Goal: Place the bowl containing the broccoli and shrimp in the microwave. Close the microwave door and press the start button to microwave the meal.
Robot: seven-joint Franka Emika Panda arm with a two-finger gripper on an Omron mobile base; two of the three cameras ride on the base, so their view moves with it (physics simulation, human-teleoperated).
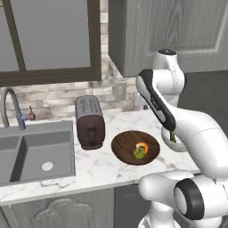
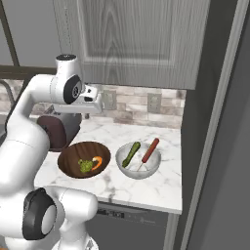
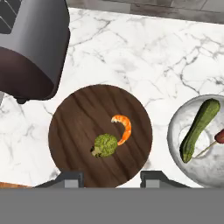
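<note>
Currently the bowl (image 1: pixel 135 147) sits on the white marble table (image 1: pixel 95 167), between the toaster (image 1: pixel 90 122) and a smaller pale bowl (image 2: pixel 138 160). It is a wide, shallow, dark wood-grain dish, and it touches neither neighbour. Inside it lie the broccoli (image 3: pixel 105 145) and the shrimp (image 3: pixel 123 127), close together near the middle; the curved orange shrimp wraps partly round one side of the yellow-green floret, and the two appear to touch.

From the hand view, the claw (image 3: pixel 111 179) hangs above the bowl, looking straight down at it, with its two dark fingertips (image 3: pixel 69 179) rising at the bottom edge over the near rim. The tips stand apart with nothing between them, so the claw is released and grasps nothing. In the right base view the white arm bends over the toaster with the hand raised well above the table.

The pale bowl holds a long green vegetable (image 2: pixel 131 153) and a reddish sausage on a stick (image 2: pixel 149 150), both leaning against its wall. The toaster is dark maroon with a grey top and stands just beside the wooden bowl. Beyond the toaster, the left base view shows a grey sink (image 1: pixel 29 151) let into the table, with a curved faucet (image 1: pixel 11 105) behind it. Grey cabinet doors hang above a pale brick backsplash.
</note>
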